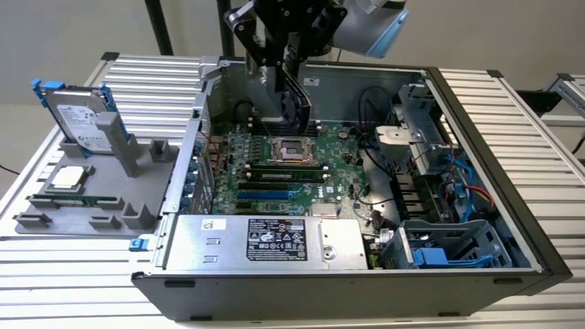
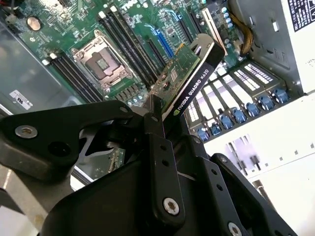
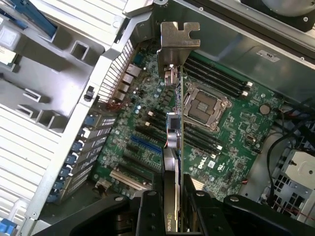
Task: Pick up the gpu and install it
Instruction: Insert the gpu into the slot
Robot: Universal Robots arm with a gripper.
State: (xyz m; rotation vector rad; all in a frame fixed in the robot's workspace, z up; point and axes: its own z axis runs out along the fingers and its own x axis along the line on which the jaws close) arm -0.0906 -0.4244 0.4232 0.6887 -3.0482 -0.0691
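My gripper (image 1: 288, 72) hangs over the back of the open computer case (image 1: 512, 171), shut on the gpu (image 1: 298, 99). The card hangs on edge above the green motherboard (image 1: 343, 175), near the processor socket (image 1: 295, 149), clear of the board. In the second wrist view the gripper (image 2: 156, 110) clamps the gpu (image 2: 189, 78), whose green board face and black labelled edge show. In the first wrist view the gpu (image 3: 173, 142) is edge-on between the fingers (image 3: 147, 206), and its silver end bracket (image 3: 179, 37) points toward the case's rear wall. Blue and black expansion slots (image 1: 265, 195) lie below.
A grey holder tray (image 1: 137, 219) on the exterior view's left carries a silver hard drive with blue frame (image 1: 78, 120), a processor chip (image 1: 68, 177) and a narrow memory stick (image 1: 73, 201). The power supply (image 1: 265, 240) fills the case's near side; cables and drive cages (image 1: 439, 199) crowd its right.
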